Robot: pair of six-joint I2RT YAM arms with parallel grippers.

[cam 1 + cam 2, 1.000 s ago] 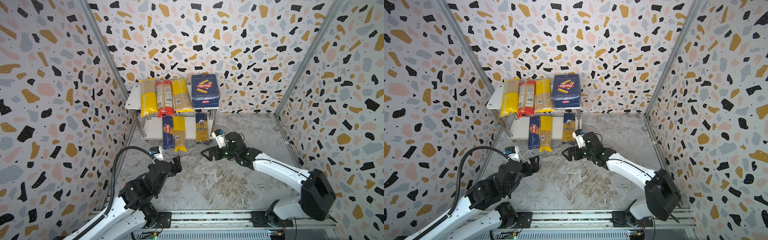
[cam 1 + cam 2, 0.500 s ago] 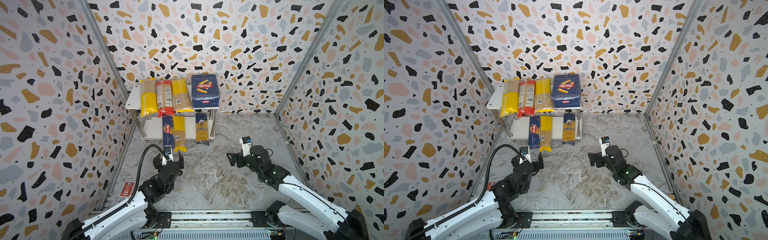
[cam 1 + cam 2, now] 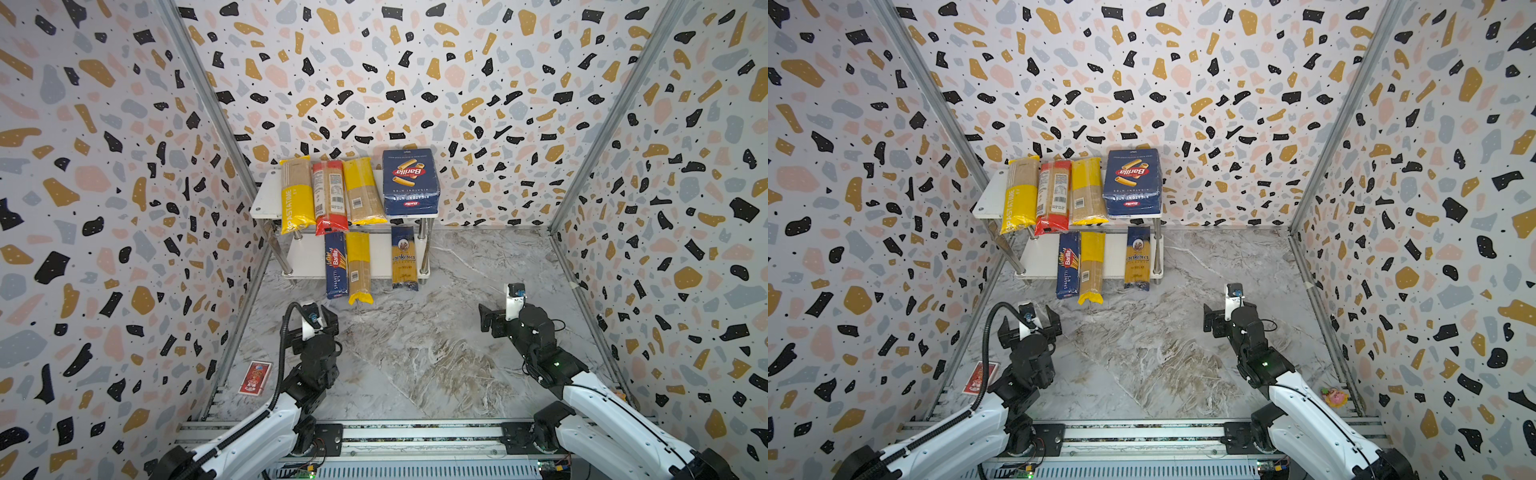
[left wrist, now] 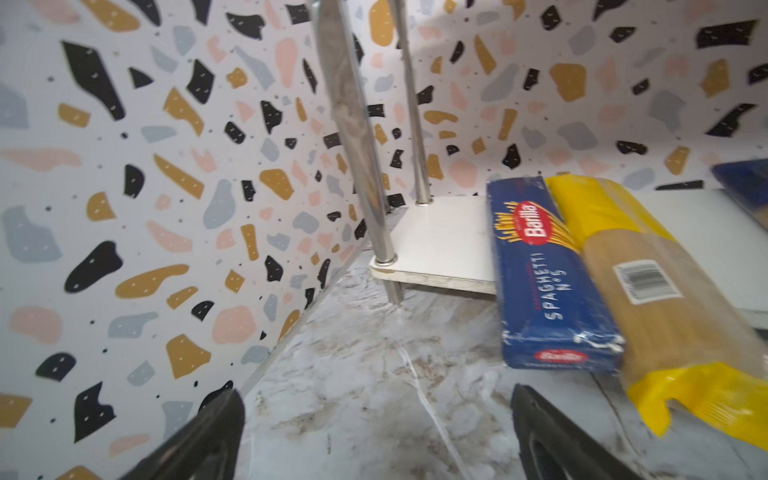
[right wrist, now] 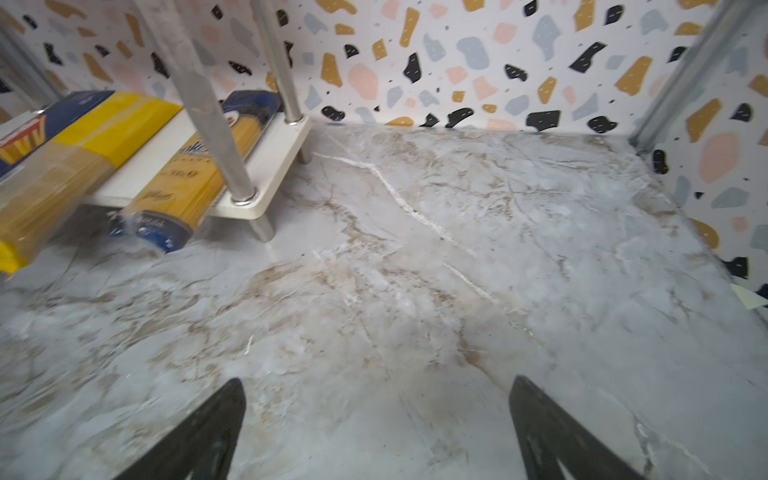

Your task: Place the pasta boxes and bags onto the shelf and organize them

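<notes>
desk (image 3: 415,353) is lying mostly free, only a small red card (image 3: 254,377) sitting by the left wall and a small pink-and-yellow item by the right wall. shelf (image 3: 266,195) at the back wall is carrying every pack. top board is holding rigatoni box (image 3: 409,183), pastatime bag (image 3: 297,195), red-ended bag (image 3: 330,197) and plain yellow bag (image 3: 363,191) side by side. bottom board is holding spaghetti box (image 3: 336,266) touching second yellow bag (image 3: 358,268), with ankara bag (image 3: 404,257) apart by the right post. long packs are overhanging the front edge. change: right arm, at the ankara bag a second ago, is pulling back to its side; left arm is backing off too. left pincer (image 4: 376,395) and right pincer (image 5: 376,384) are both gaping wide, gripping nothing. judging: last pack is placed, task is looking done.
</notes>
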